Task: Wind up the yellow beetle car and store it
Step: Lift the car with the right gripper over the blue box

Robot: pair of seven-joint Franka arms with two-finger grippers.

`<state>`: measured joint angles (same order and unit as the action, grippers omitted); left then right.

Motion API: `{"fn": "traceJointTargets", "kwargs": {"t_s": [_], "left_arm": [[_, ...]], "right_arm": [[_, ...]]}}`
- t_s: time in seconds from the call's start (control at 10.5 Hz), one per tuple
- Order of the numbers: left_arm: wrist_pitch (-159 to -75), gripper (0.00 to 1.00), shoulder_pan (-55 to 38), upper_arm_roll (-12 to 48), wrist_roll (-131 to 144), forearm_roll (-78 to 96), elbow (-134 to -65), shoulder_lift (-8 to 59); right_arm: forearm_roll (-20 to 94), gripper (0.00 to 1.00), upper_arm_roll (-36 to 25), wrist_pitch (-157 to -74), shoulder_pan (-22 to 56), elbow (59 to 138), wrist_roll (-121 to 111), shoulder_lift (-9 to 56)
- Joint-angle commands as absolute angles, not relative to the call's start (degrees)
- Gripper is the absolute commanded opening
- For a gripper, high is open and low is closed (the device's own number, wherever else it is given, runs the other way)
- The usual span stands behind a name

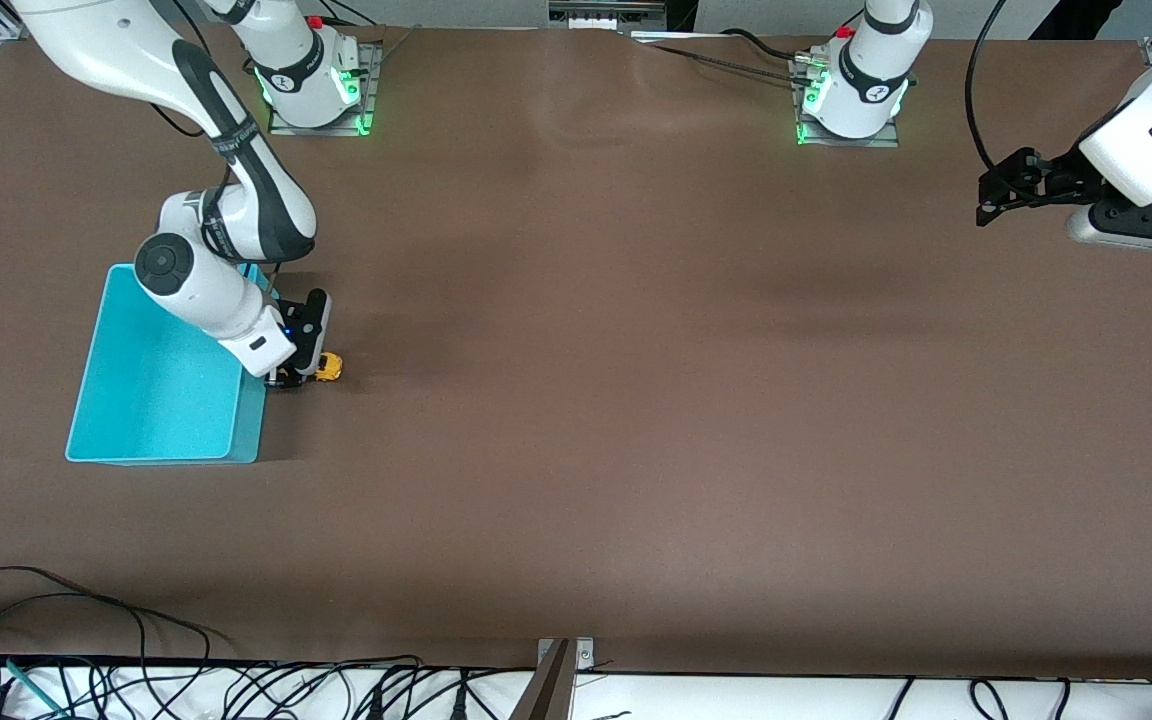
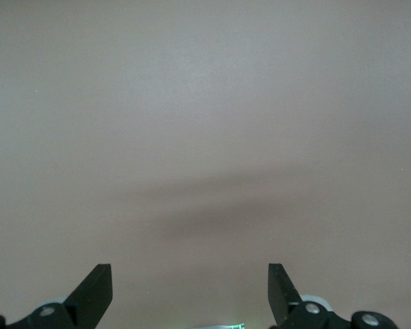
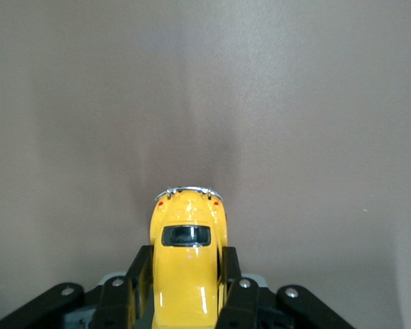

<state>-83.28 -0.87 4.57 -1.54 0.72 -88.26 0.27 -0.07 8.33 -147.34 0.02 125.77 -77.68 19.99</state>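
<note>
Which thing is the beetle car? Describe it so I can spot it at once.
Find the turquoise bin at the right arm's end of the table. Beside it the right gripper is shut on the yellow beetle car. It is the only yellow thing there, tiny and rounded.

Readable text: none | right arm (image 1: 236,140): dark band carries small lettering, too small to make out | arm bases (image 1: 851,95): a round mark on each, not legible | yellow beetle car (image 3: 188,267): no lettering visible

bare brown table (image 1: 636,400) wide open, turquoise bin (image 1: 161,385) walling the yellow beetle car (image 1: 328,367) just beside it
</note>
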Motion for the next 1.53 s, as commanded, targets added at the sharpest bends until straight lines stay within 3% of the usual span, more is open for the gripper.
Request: {"fn": "traceJointTargets", "kwargs": {"t_s": [0.0,0.67,0.95,1.43], "left_arm": [[-82.2,1.00,-0.9,4.2,-1.3,0.1,-86.8,0.6],[-82.2,1.00,-0.9,4.2,-1.1,0.0,-86.8,0.6],[-82.2,1.00,-1.0,4.4,-1.1,0.4,-86.8,0.7],[-82.3,1.00,-0.9,4.2,-1.1,0.4,-86.7,0.7]], "right_arm": [[0.3,0.00,9.8,-140.6,-1.0,126.1,-78.9,14.2],[0.7,0.00,11.1,-126.3,-2.9,122.3,-86.3,7.1],[0.7,0.00,9.9,-121.0,-7.1,118.7,-98.5,7.4],[0.1,0.00,8.5,-120.7,-17.2,116.6,-122.4,11.1]]}}
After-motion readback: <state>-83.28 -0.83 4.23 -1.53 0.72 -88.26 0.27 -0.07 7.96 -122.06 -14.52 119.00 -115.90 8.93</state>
